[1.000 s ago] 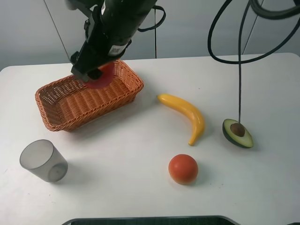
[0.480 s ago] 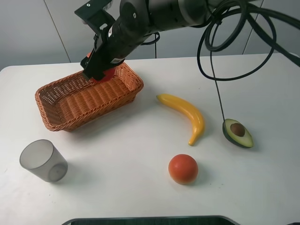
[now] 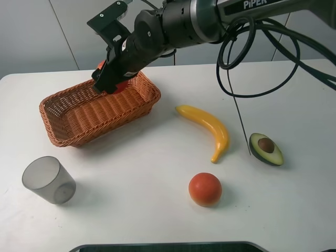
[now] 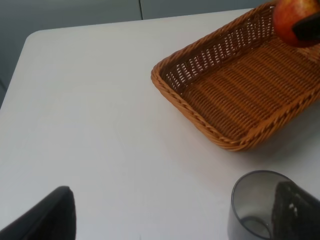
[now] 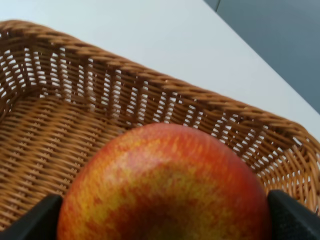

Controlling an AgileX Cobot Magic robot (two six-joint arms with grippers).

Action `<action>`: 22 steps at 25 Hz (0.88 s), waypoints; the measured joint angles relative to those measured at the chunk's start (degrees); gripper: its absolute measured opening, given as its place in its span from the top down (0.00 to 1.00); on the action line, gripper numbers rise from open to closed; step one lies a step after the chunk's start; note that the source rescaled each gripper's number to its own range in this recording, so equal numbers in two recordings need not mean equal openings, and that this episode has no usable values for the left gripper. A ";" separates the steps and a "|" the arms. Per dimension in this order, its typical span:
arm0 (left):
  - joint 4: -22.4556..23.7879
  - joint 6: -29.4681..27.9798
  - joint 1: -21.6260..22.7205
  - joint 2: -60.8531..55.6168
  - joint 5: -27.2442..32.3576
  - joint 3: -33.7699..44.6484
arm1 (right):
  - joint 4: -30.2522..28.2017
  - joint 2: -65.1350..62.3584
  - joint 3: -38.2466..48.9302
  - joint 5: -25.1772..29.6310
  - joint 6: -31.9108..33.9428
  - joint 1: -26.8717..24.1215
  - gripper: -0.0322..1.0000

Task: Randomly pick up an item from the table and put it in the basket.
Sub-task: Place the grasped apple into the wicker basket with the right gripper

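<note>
The right claw (image 3: 111,83) has moved a little toward the far corner of the basket (image 3: 79,119). It still squeezes the red apple (image 5: 165,185), which hangs over the basket close to the back rim. The basket floor is bare, with lots of room to drop it. The left claw (image 4: 172,220) is open near the grey cup (image 4: 260,207).

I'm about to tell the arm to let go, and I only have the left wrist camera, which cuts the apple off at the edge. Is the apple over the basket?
Observer: It looks so. The right wrist camera shows the apple held between the right gripper's fingers, with the basket's woven floor directly behind it.
Operator: Good. What else is out there to pick?
Observer: The high camera shows a banana, half an avocado and an orange-red round fruit on the table, all to the right of the basket.
</note>
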 joint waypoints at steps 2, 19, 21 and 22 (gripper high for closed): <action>0.00 0.00 0.00 0.00 0.00 0.00 | 0.00 0.00 0.00 -0.66 0.05 -0.13 0.82; 0.00 0.00 0.00 0.00 0.00 0.00 | 1.89 -5.42 -0.09 11.40 1.03 -0.87 0.00; 0.00 0.00 0.00 0.00 0.00 0.00 | 2.27 -6.60 -0.09 17.07 3.05 -2.16 0.00; 0.00 0.00 0.00 0.00 0.00 0.00 | 2.47 -7.27 0.04 19.13 4.41 -3.07 0.00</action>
